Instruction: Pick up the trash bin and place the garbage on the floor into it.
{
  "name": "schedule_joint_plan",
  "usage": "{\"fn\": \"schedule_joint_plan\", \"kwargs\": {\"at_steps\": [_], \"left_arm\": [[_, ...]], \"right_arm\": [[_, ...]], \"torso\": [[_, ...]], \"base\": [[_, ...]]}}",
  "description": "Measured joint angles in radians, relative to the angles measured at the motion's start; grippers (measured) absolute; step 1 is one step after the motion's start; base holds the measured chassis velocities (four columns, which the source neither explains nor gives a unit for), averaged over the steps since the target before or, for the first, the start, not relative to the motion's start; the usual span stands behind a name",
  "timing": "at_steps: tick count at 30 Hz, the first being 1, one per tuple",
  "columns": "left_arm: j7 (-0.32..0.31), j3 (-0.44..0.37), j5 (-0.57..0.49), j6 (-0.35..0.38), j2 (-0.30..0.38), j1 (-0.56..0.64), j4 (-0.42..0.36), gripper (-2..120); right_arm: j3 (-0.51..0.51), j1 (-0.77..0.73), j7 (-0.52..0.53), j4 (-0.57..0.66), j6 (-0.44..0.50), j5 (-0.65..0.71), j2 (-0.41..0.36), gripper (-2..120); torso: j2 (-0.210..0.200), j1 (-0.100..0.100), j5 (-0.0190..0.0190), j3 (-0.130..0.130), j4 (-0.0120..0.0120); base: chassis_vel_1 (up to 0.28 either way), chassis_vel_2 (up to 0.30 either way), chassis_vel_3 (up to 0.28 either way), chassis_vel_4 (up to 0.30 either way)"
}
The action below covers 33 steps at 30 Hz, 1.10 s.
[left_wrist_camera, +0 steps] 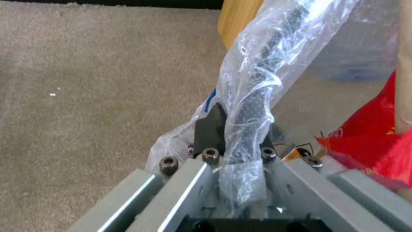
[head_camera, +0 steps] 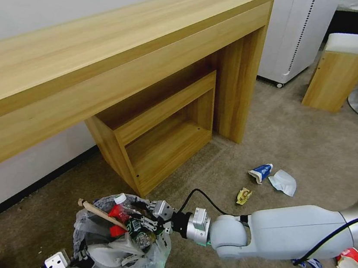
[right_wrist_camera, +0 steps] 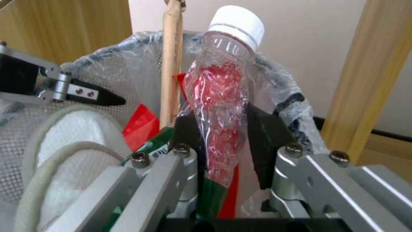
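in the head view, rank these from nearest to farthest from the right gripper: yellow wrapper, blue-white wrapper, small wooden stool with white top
1. The yellow wrapper, on the carpet just past the right gripper, which is over the trash bin.
2. The blue-white wrapper, a little beyond the yellow one, toward the desk leg.
3. The wooden stool, far off at the right edge.
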Motion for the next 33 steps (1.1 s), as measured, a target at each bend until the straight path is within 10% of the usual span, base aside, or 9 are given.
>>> {"fn": "schedule_joint_plan", "kwargs": {"at_steps": [22,27,33], "left_arm": [[0.002,0.002,0.012,0.0,-0.007,-0.004,0.014,0],[-0.001,-0.005,0.011,0.017,-0.003,0.001,0.013,0],[0.01,-0.012,0.015,0.018,0.019,-0.009,0.028,0]], "right_arm": [[0.022,-0.008,0.001,0.027,0.008,-0.02,-0.022,96],[0.116,-0.051,0.012,0.055,0.004,0.001,-0.032,100],[0.47,-0.207,0.062,0.078,-0.024,0.053,-0.095,100]], "torso": [[0.0,0.0,0.0,0.0,0.0],[0.0,0.0,0.0,0.0,0.0001],[0.0,0.0,0.0001,0.0,0.0]], "base": [[0.0,0.0,0.0,0.0],[0.0,0.0,0.0,0.0],[0.0,0.0,0.0,0.0]]}}
